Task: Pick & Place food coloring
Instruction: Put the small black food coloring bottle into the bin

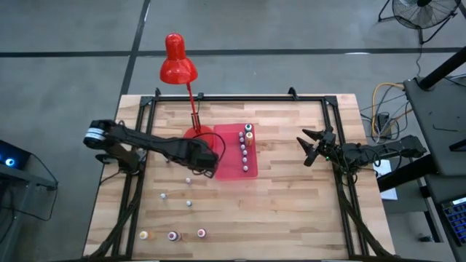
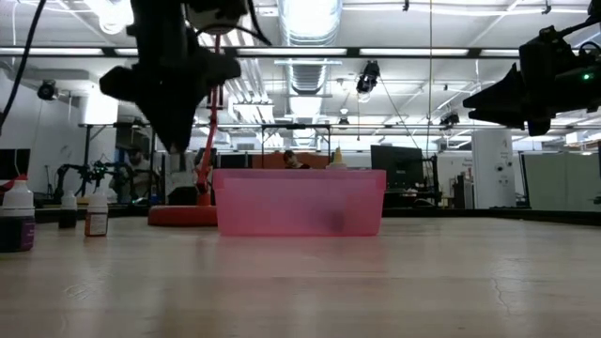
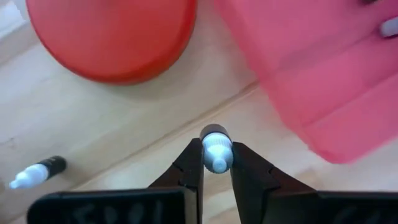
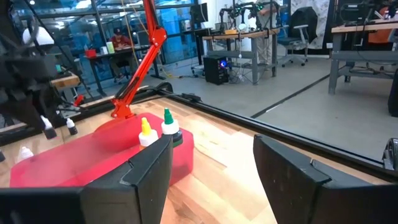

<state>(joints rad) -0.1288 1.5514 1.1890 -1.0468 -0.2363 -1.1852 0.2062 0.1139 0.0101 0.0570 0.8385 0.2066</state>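
Between its fingertips, the left gripper (image 3: pixel 216 163) pinches a white-capped food coloring bottle (image 3: pixel 216 149); the right gripper (image 1: pixel 312 146) hangs spread, empty.

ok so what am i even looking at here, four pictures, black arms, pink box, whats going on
It is one moment seen by four cameras: one above the table, one at table height, and one on each arm's wrist. Two dark robot arms work at a wooden table. The left hand is shut on a tiny white-capped bottle of food coloring, just beside the pink tray and the red lamp. The right hand waits open near the table's right edge, holding nothing. Several bottles already stand in the tray, and more are scattered on the table in front of it. The low and right wrist pictures also show the workshop room behind.
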